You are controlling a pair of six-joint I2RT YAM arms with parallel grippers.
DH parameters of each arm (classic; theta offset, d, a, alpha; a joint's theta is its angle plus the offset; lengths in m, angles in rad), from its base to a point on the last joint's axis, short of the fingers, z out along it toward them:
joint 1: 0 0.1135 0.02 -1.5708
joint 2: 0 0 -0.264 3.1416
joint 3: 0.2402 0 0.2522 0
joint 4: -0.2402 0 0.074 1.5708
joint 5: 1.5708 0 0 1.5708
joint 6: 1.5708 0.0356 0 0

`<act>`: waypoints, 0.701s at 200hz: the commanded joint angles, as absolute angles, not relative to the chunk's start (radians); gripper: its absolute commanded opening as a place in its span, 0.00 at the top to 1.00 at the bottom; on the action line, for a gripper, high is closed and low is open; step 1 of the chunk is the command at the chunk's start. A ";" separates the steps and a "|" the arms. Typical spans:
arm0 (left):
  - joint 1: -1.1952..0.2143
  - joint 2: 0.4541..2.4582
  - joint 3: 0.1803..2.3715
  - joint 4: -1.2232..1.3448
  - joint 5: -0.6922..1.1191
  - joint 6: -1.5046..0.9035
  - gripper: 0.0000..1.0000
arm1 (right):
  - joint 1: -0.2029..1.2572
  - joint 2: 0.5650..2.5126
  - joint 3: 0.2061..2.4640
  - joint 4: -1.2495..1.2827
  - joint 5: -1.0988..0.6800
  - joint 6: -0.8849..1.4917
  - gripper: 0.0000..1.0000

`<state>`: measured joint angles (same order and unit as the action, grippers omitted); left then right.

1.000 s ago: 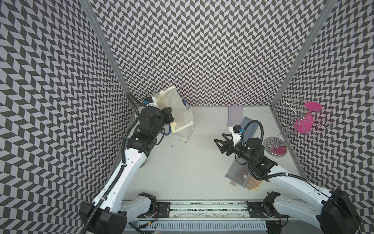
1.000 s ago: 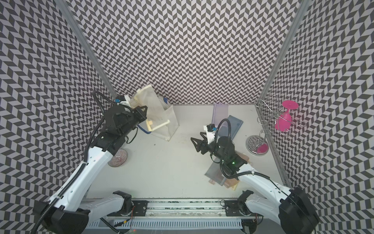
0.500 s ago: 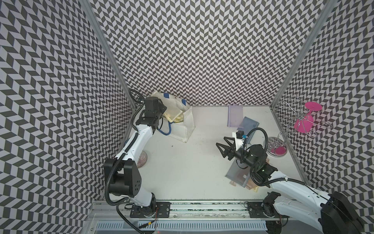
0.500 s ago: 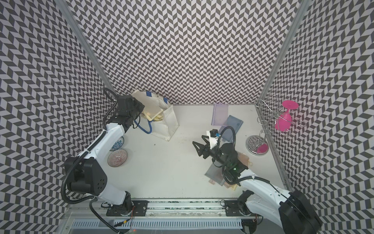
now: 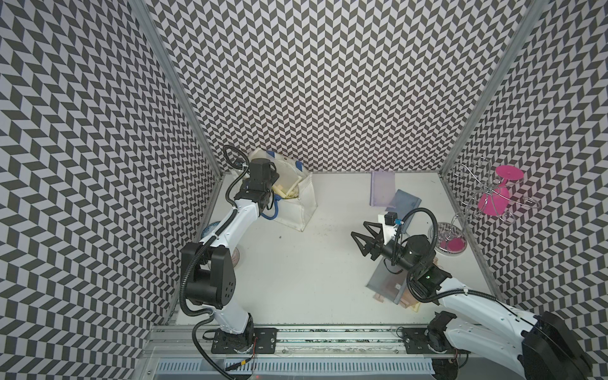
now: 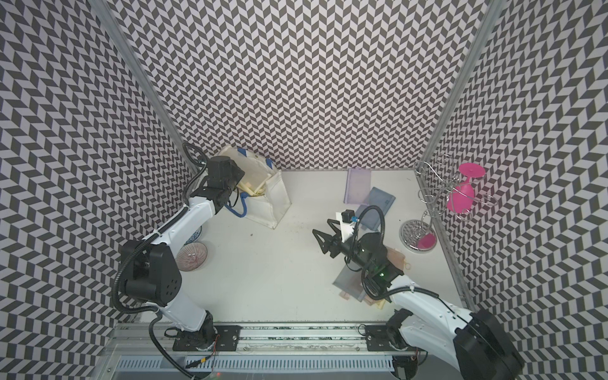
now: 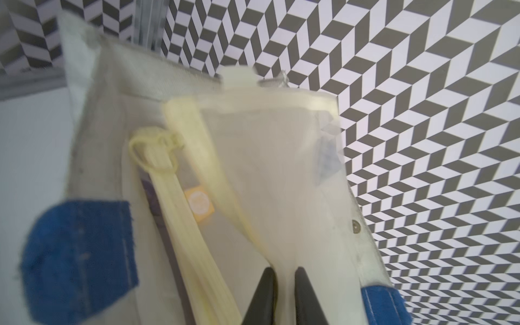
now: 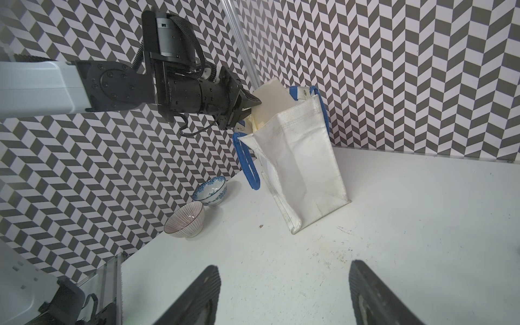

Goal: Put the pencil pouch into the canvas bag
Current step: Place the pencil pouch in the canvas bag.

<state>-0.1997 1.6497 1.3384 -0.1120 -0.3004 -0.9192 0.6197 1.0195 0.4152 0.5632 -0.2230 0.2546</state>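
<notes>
Insertion step: the pencil pouch is being held in the canvas bag's mouth by the narrowly closed left gripper. Release is probably being called for next. The right gripper is being kept wide and empty.

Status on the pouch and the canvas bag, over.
Left gripper at the canvas bag mouth, jaws narrow about the pencil pouch, grip unclear. Right gripper open, empty, mid-table. Pouch partly inside, top sticking out. Nothing blocking.

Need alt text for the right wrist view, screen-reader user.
The left hand is at the mouth of a white canvas bag with blue handles, its fingertips at a cream pencil pouch poking out of the top; whether it grips is unclear. A blue-patterned bowl and a striped bowl sit by the wall, and the open right hand frames the foreground.
</notes>
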 commanded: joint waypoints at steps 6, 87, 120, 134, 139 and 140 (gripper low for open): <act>-0.213 1.601 1.275 -0.057 -0.288 -0.907 0.77 | 0.621 0.998 0.408 0.624 -0.226 0.258 0.27; -0.212 1.521 1.276 -0.100 -0.263 -0.792 0.20 | 0.621 0.989 0.405 0.623 -0.219 0.253 0.27; -0.209 1.482 1.320 -0.156 -0.292 -0.704 0.12 | 0.621 0.997 0.407 0.620 -0.213 0.253 0.27; -0.210 1.451 1.324 -0.179 -0.309 -0.666 0.12 | 0.621 1.001 0.408 0.617 -0.207 0.255 0.27; -0.214 1.438 1.320 -0.182 -0.309 -0.647 0.12 | 0.621 1.002 0.408 0.614 -0.204 0.255 0.27; -0.215 1.434 1.320 -0.184 -0.309 -0.645 0.12 | 0.622 1.003 0.409 0.614 -0.203 0.256 0.27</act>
